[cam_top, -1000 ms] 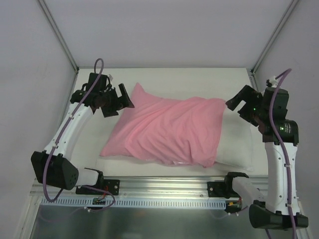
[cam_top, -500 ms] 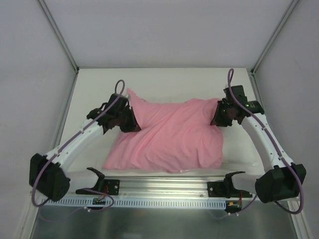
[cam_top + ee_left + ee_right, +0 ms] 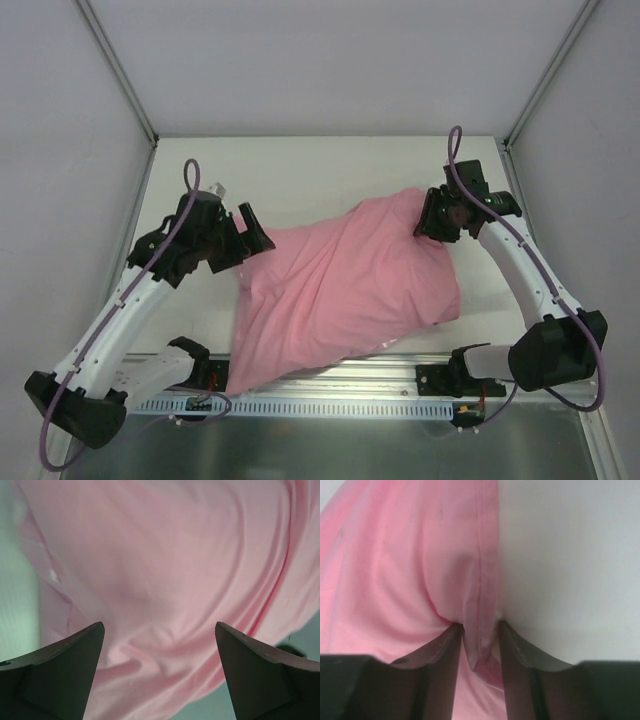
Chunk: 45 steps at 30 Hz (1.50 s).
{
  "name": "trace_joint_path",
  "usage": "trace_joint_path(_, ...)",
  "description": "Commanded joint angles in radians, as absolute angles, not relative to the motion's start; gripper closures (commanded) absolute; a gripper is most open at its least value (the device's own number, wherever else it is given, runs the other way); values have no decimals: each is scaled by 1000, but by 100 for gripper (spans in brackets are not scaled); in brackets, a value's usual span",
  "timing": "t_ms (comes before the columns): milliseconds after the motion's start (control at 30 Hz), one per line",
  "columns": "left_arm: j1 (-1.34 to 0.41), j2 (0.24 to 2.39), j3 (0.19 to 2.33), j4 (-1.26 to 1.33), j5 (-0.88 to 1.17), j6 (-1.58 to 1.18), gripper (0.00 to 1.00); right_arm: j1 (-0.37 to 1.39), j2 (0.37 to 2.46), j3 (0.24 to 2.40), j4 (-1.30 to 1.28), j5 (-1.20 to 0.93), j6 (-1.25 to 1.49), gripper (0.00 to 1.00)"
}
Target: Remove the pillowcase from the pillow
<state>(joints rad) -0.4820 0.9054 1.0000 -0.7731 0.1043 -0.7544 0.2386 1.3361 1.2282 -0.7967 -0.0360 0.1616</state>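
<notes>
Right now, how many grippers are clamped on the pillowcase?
1. The right gripper pinches the hem of the pillowcase at its far right corner; the left gripper hangs open over the fabric's left side, holding nothing.

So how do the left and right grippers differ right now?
The left gripper is wide open, holding nothing; the right gripper is pinched on the pillowcase hem. The left sits at the cover's left end, the right at its far right corner. Both point at pink fabric.

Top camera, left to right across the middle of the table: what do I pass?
The left gripper, open just off the cloth → the pink pillowcase → the right gripper, pinching the pillowcase's hem at its far right corner.
</notes>
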Motion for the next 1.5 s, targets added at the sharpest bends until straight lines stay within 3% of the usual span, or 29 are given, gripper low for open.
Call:
trace_joint_path(0,-327,1041,1127,-824,20,-742,7,253,1273,1207,-842,-28,160,56)
trace_joint_path(67,-249,1128,1172,-822,8,-768,9,253,1247,1203,-856,-46,156,48)
trace_joint_path(100,-242,1159,1192,-821,-45,-776,10,256,1241,1206,-865,-44,150,40)
trace_joint_path(267,-236,1328,1284,-824,-51,-819,8,259,1212,1198,-902,-29,137,19)
trace_joint_path(533,-212,1479,1273,-793,-107,-911,10,258,1126,1155,-911,-6,123,14)
trace_joint_path(600,-210,1523,1275,-782,-109,-914,17,252,1108,1152,-925,27,118,13)
trace_joint_path(633,-209,1538,1275,-779,-107,-916,22,249,1085,1149,-928,28,120,13)
trace_joint_path(767,-206,1589,1276,-770,-89,-884,73,229,1016,1144,-936,34,130,11)
trace_joint_path(800,-206,1586,1275,-767,-80,-873,91,207,1002,1153,-945,43,133,9)
trace_joint_path(833,-206,1579,1266,-767,-80,-865,99,193,991,1158,-948,54,133,7)
trace_joint_path(933,-206,1508,1241,-758,-81,-809,100,38,951,1181,-956,110,150,2)
trace_joint_path(1033,-206,1462,1236,-747,-61,-755,100,-96,1004,1215,-931,16,158,1)
trace_joint_path(1267,-206,1466,1296,-744,47,-678,100,-109,1325,1458,-928,-28,170,4)
trace_joint_path(1467,-206,1483,1313,-744,83,-664,100,-110,1569,1509,-914,48,193,2)
